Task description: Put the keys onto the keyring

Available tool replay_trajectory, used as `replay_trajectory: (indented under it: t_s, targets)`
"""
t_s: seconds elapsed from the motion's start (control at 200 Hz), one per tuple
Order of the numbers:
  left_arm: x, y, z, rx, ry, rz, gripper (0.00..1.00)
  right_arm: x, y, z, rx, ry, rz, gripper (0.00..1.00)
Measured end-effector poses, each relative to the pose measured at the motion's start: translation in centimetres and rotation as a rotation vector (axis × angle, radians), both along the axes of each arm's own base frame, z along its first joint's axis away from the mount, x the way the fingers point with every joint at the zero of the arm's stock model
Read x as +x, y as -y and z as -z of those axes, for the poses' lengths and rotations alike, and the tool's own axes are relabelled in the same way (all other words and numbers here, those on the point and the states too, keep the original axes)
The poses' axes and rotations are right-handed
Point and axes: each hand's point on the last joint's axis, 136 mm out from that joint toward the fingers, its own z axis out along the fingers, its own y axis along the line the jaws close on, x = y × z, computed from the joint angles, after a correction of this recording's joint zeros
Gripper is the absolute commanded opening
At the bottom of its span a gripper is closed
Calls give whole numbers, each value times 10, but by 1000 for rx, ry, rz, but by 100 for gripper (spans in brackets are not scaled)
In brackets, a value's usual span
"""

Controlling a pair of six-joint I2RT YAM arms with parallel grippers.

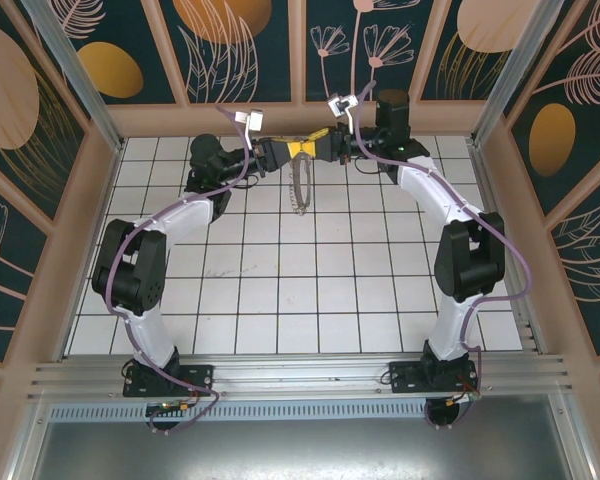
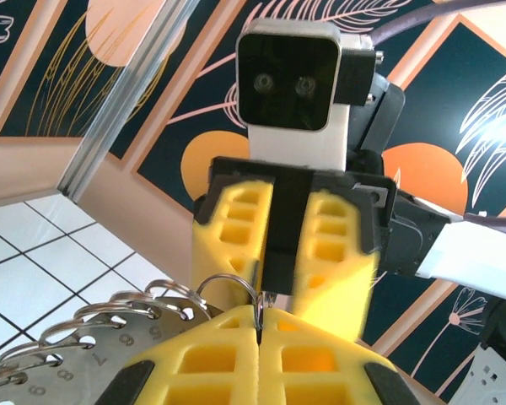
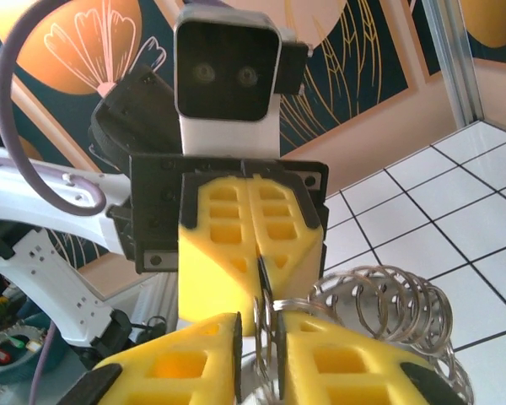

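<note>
Both grippers meet tip to tip high over the far middle of the tiled floor. The keyring (image 1: 299, 190) hangs below them as a thin grey loop. In the left wrist view its numbered metal plate (image 2: 72, 371) and small rings sit at lower left. My left gripper (image 2: 259, 314) is shut on one small ring (image 2: 228, 285) of it. My right gripper (image 3: 270, 325) faces it with its jaws a little apart, and ring wire stands in the gap without being pinched. More of the small rings (image 3: 388, 299) fan out to the right. The keys are out of view.
The white tiled floor (image 1: 280, 290) stretches toward the arm bases. Patterned walls (image 1: 240, 50) close in right behind the grippers, and metal frame posts (image 1: 70, 70) stand at the sides. Purple cables (image 1: 375, 150) run along both arms.
</note>
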Motion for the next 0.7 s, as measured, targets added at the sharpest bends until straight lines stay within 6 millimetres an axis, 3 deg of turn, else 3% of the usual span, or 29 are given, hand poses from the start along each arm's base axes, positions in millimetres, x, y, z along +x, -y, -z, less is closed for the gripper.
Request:
replay_trajectory:
  t_s: [0.17, 0.455, 0.701]
  targets:
    - [-1, 0, 4, -3, -5, -6, 0, -1, 6, 3, 1, -8, 25, 38]
    - [-4, 1, 1, -19, -1, 2, 0, -10, 44, 4, 32, -6, 169, 39]
    - [-6, 0, -4, -35, 3, 7, 0, -20, 41, 13, 64, -26, 189, 39]
